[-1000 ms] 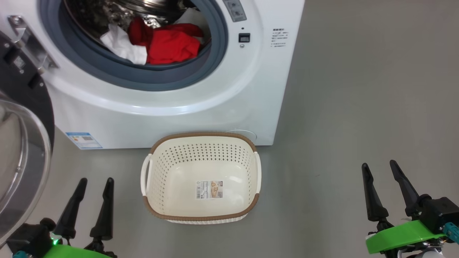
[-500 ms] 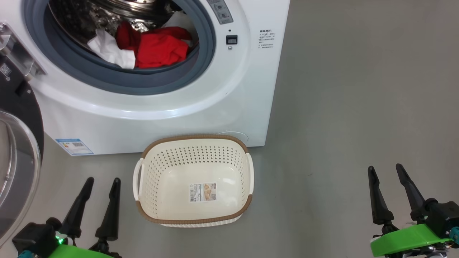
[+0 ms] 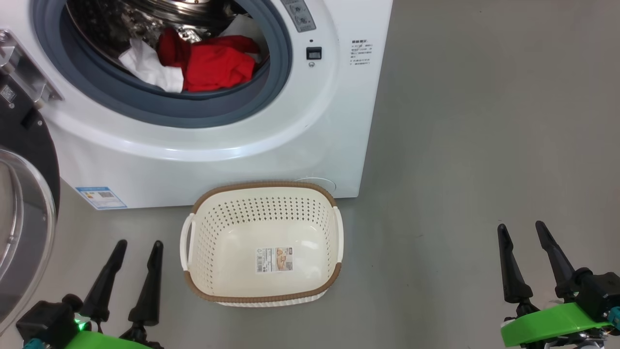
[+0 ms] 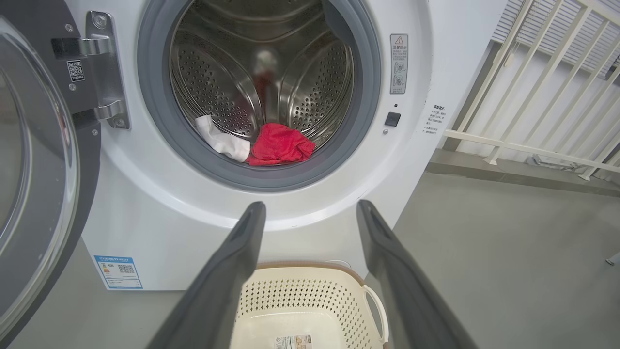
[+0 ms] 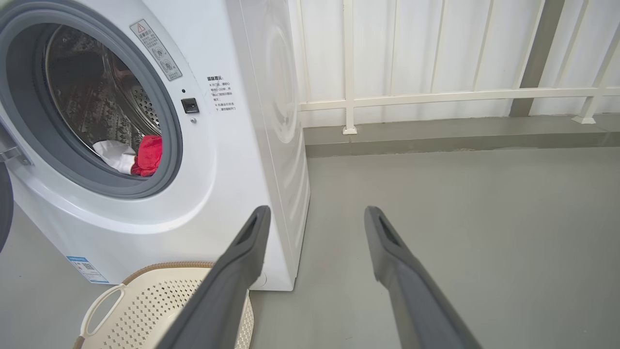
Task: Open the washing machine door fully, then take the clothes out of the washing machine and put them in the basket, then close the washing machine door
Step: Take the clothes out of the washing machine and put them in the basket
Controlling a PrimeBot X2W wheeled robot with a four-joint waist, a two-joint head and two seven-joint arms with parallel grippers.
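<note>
The white washing machine (image 3: pixel 271 140) stands with its round black-rimmed door (image 3: pixel 22 232) swung wide to the left. Red and white clothes (image 3: pixel 203 63) lie at the front of the steel drum, also visible as clothes (image 4: pixel 271 144) and clothes (image 5: pixel 140 156). On the floor before the machine sits the cream basket (image 3: pixel 264 194), holding just its paper label. My left gripper (image 3: pixel 138 245) is open, low and left of the basket. My right gripper (image 3: pixel 520 227) is open, far right over bare floor. Both hold nothing.
Grey floor (image 3: pixel 460 145) stretches to the right of the machine. A white railing (image 5: pixel 436 92) on a low kerb runs behind it. The open door (image 4: pixel 34 160) takes up the space at the left, close to my left arm.
The head view shifted between one second ago and half a second ago, so the machine and basket sit lower and further left. Since then nothing has moved; both grippers stay open.
</note>
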